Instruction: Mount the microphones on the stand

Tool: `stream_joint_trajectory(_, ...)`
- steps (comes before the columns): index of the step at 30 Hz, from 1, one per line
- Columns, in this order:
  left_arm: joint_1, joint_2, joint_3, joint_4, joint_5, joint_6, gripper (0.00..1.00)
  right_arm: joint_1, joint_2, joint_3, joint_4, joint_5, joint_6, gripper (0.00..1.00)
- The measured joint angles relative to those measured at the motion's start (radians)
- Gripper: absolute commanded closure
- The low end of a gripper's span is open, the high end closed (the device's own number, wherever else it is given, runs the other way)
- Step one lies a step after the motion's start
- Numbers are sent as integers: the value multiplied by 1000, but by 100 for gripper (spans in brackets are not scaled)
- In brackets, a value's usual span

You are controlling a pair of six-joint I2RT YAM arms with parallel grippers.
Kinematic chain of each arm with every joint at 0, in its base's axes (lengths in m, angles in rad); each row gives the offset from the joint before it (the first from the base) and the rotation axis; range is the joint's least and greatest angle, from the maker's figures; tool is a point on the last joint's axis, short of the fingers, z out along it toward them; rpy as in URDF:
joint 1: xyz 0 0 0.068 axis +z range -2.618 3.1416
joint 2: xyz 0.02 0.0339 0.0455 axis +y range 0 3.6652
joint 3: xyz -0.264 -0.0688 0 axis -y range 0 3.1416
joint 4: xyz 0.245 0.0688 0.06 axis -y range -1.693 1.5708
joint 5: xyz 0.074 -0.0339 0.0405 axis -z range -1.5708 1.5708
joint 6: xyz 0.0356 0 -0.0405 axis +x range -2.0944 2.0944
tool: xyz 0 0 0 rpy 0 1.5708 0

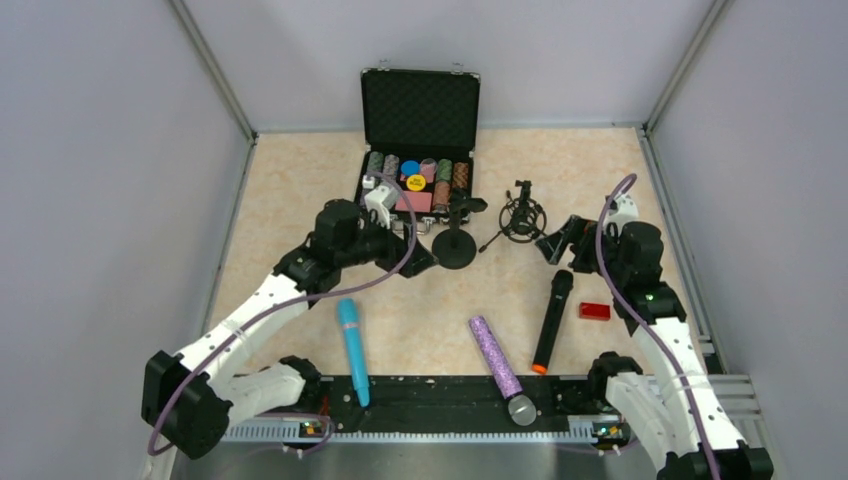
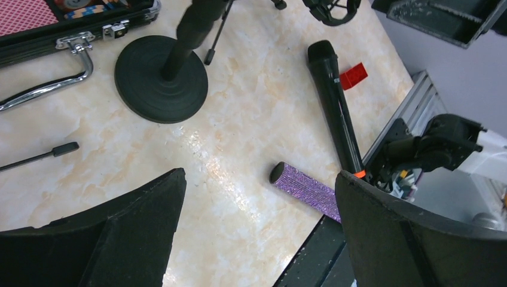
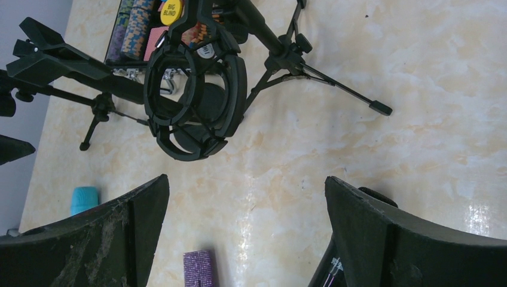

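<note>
Three loose on the table: turquoise microphone [image 1: 350,350] behind my left gripper [image 1: 416,260], purple microphone [image 1: 497,360] and black microphone [image 1: 553,320] behind my right gripper [image 1: 558,242]. Both gape wide, empty. Round-base stand [image 1: 455,248] just ahead of left, shock-mount stand [image 1: 523,216] ahead of right.

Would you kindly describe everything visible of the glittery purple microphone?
The glittery purple microphone is a slim stick: sparkly purple body, dark flat butt end, rounded silver grille. It lies flat, slanted, on the marbled table, its grille resting on the black strip at the near edge. It sits between the turquoise microphone and the black microphone, touching neither.
</note>
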Motion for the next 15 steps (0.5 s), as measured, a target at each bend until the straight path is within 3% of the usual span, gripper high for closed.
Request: stream_joint_trajectory(15,-354,23,-58,139,-72,373,1,0,-13,-6,-5,-21,0,1)
